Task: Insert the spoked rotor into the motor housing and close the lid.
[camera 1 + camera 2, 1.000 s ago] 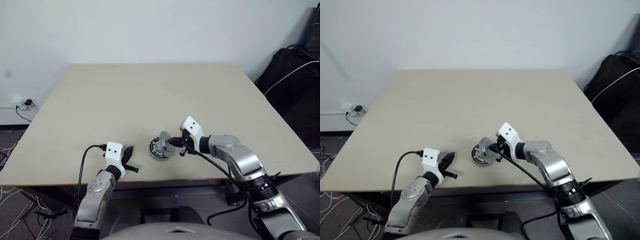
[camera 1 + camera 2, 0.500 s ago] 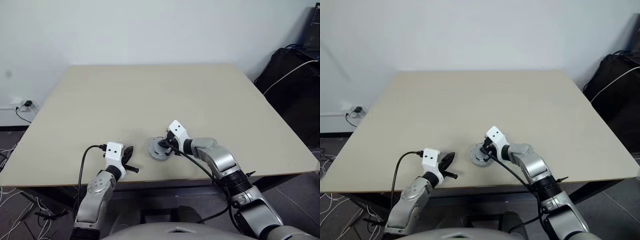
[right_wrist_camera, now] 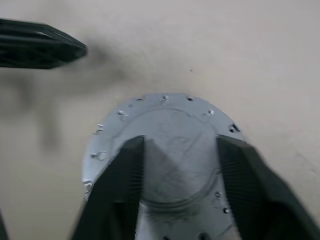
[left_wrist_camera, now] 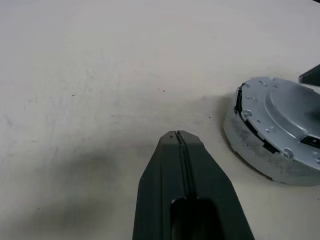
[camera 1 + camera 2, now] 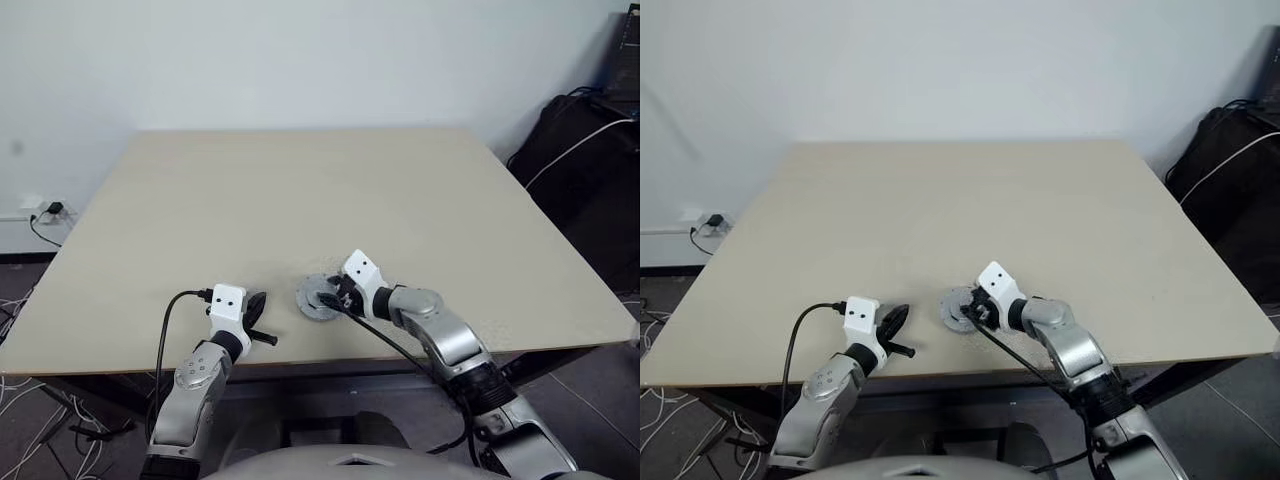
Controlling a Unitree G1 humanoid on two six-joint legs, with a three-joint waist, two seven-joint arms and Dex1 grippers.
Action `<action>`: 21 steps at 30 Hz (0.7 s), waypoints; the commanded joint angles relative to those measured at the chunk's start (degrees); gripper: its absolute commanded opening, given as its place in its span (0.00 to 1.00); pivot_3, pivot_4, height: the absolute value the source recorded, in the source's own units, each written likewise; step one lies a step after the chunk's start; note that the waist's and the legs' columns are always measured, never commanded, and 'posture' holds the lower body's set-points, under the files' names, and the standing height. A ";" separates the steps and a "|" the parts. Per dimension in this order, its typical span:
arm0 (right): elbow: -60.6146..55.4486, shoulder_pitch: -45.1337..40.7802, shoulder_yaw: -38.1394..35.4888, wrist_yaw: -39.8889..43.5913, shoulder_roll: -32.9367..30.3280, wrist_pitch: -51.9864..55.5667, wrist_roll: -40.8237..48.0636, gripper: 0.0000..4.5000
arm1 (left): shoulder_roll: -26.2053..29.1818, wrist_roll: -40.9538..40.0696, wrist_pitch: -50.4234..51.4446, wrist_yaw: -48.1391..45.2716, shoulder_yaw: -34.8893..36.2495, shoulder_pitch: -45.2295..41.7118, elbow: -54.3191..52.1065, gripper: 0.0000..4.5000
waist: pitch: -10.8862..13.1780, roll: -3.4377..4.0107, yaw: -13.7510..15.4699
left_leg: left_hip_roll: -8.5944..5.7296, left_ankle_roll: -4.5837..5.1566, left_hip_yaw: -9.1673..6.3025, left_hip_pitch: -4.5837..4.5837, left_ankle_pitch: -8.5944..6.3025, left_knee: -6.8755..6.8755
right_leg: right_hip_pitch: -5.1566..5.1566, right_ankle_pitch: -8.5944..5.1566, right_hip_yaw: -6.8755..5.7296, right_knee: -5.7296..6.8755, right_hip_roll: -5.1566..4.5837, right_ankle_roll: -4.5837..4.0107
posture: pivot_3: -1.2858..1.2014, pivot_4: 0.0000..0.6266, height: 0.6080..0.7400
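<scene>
The lid (image 5: pixel 314 297) lies flat, plain grey face up, on a round silver stack near the table's front edge; it shows close up as a lid (image 4: pixel 287 112) with small rim holes. The motor housing and the spoked rotor are hidden under it. My right gripper (image 3: pixel 181 141) is open, its fingers (image 3: pixel 117 185) spread apart over the lid's raised centre, and it reaches in from the right (image 5: pixel 336 296). A short way to the left of the stack, my left gripper (image 4: pixel 179 134) is shut and empty, low over the table (image 5: pixel 258 302).
The beige table (image 5: pixel 300 190) stretches far back behind the stack. Its front edge (image 5: pixel 330 365) runs just below both grippers. A black bag with a white cable (image 5: pixel 580 150) stands off the table's right side. Floor cables and a wall socket (image 5: pixel 45 210) are at the left.
The right gripper has come down and left with the tilted lid, laid it flat over the dark ring and opened its fingers. The left gripper has kept still.
</scene>
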 commanded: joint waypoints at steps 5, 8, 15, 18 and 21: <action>-2.86 -0.04 0.47 0.00 0.89 -0.79 -0.20 0.99 | 0.20 -0.46 -0.07 -0.46 -0.19 -1.21 -2.49 0.00 | 0.00 0.00 -0.03 | 0.00 0.00 0.00 0.01 0.01 0.01 | 0.03 -0.03 -0.01 0.00 0.02 0.05 | 0.52 0.00 1.00; -2.13 -0.39 0.61 -0.18 1.36 -0.78 -0.43 0.99 | 0.23 -0.42 -0.10 -0.59 -0.17 -1.38 -2.37 0.00 | 0.00 0.00 -0.02 | -0.01 -0.01 0.00 0.01 0.02 0.01 | 0.03 -0.01 -0.01 0.00 0.05 0.02 | 0.52 0.00 1.00; 1.45 -1.51 -0.02 -1.20 2.70 -1.44 -1.34 0.99 | 0.23 -0.38 -0.31 -0.56 0.01 -1.44 -2.41 0.00 | 0.00 0.00 -0.07 | -0.01 -0.01 -0.01 0.01 0.02 0.01 | 0.03 0.00 -0.01 0.00 0.05 0.00 | 0.52 0.00 1.00; 2.66 -1.72 -0.35 -1.36 3.09 -1.30 -1.23 0.99 | 0.20 -0.39 -0.41 -0.53 0.05 -1.43 -2.42 0.00 | 0.00 0.00 -0.09 | -0.01 -0.01 0.00 0.02 0.02 0.01 | 0.03 0.00 -0.01 0.00 0.04 0.00 | 0.52 0.00 1.00; 4.39 -2.12 -0.69 -1.84 3.42 -1.63 -1.32 0.99 | 0.14 -0.44 -0.46 -0.51 0.09 -1.47 -2.44 0.00 | 0.00 0.00 -0.22 | -0.01 -0.01 -0.01 0.01 0.02 0.01 | 0.03 0.00 -0.01 0.00 0.04 -0.01 | 0.52 0.00 1.00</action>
